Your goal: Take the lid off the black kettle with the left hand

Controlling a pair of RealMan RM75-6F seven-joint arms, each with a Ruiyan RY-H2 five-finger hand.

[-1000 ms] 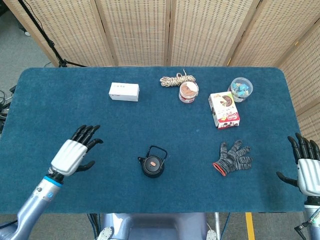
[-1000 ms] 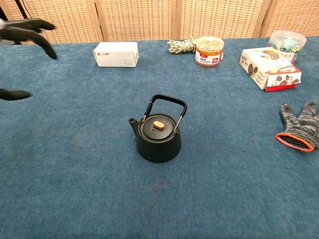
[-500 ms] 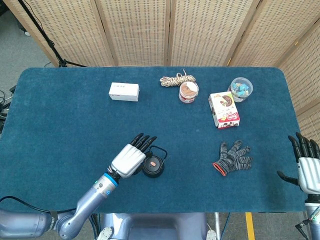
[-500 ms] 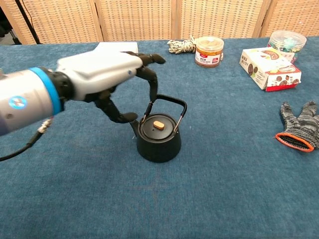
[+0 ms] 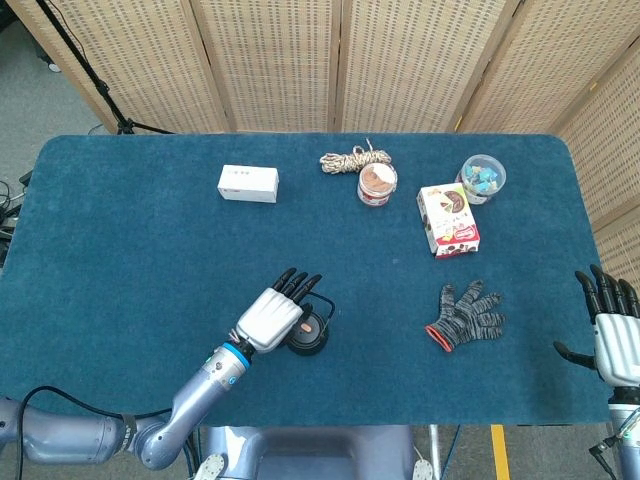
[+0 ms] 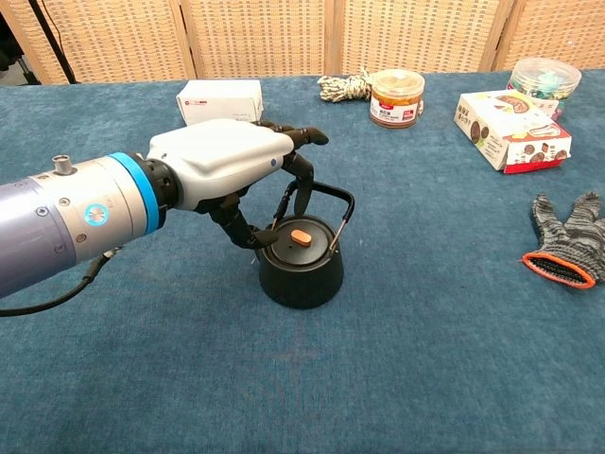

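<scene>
Item: black kettle (image 6: pixel 301 270), standing upright near the front middle of the blue surface (image 5: pixel 140 230), well in front of the white box (image 5: pixel 248 183). Lid (image 6: pixel 299 243) sitting in place on the kettle, carrying a small orange knob (image 6: pixel 301 236) at its middle. Bail handle (image 6: pixel 319 197) standing raised over the lid, arching across from the spout side to the far side. Spout mostly hidden behind the thumb in the chest view; apparently pointing toward the left of that view, so long axis judged as running spout-to-back, roughly left-right. Left hand (image 6: pixel 232 165): hovering over the kettle's left side, holding nothing, fingers (image 6: pixel 302 170) loosely spread and reaching past the handle, thumb lying low beside the kettle's shoulder; contact with the handle not decidable. Right hand (image 5: pixel 617 330): hovering at the surface's right edge, well to the right of the kettle, fingers apart, gripping nothing. Handling advice, as a judgement: bringing fingertips down beside the raised handle rather than through it, pinching the orange knob between thumb and a finger, then lifting straight up to avoid tipping the light-looking kettle or catching the lid on the handle. Also present, behind and right of the kettle: rope coil (image 5: pixel 356 159), jar (image 5: pixel 377 184), snack box (image 5: pixel 448 219), glove (image 5: pixel 465 314).
</scene>
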